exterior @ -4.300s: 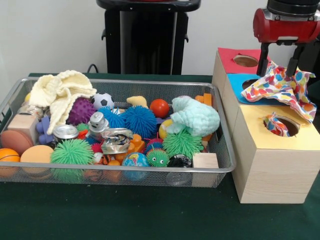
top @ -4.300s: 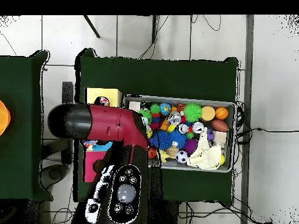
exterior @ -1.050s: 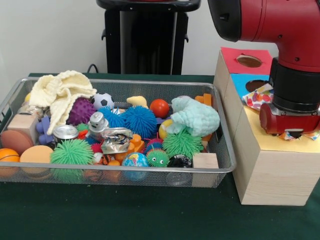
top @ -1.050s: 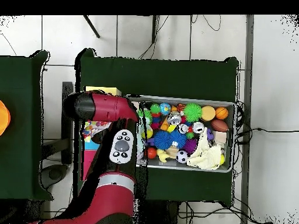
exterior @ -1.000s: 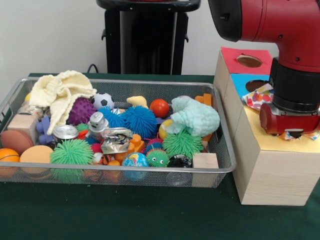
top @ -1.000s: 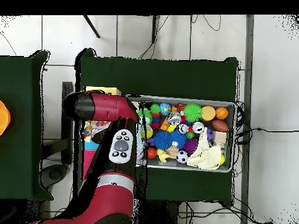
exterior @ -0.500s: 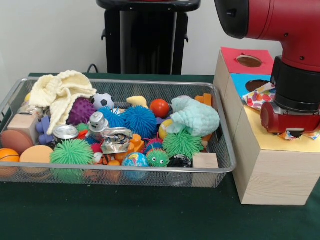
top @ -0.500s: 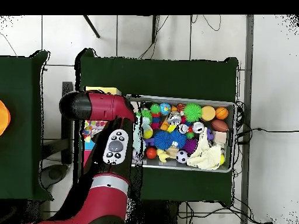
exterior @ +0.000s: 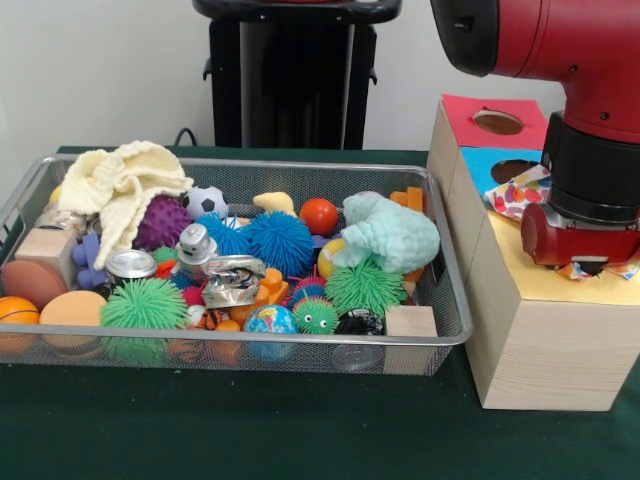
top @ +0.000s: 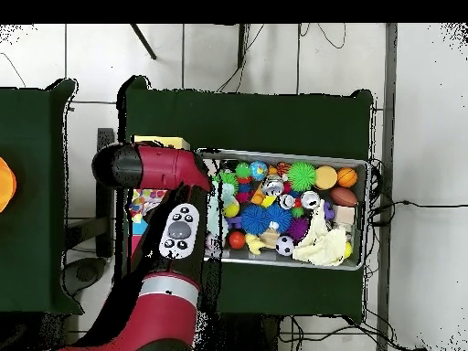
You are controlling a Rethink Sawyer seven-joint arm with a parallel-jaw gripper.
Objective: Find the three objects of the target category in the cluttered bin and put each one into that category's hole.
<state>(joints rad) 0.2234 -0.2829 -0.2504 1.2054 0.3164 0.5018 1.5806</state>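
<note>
The wire mesh bin (exterior: 240,338) is full of clutter. My gripper (exterior: 587,265) hangs low over the pale yellow top (exterior: 545,282) of the nearest wooden box, and the arm hides that top's hole. A white polka-dot cloth (exterior: 519,190) lies on the box tops next to the arm. More polka-dot fabric (exterior: 626,270) peeks out under the gripper. In the overhead view the arm (top: 151,170) covers the boxes left of the bin (top: 363,212), with polka-dot cloth (top: 146,196) beside it.
The bin holds a cream knitted cloth (exterior: 118,185), a mint green cloth (exterior: 392,233), spiky rubber balls (exterior: 278,240), cans, wooden blocks and small balls. The red-topped box's hole (exterior: 498,122) and the blue-topped box's hole (exterior: 512,169) lie behind the yellow top.
The arm's upper part has shifted slightly right in the front view and left in the overhead view. The gripper end stays low over the yellow top. The bin's contents have not moved.
</note>
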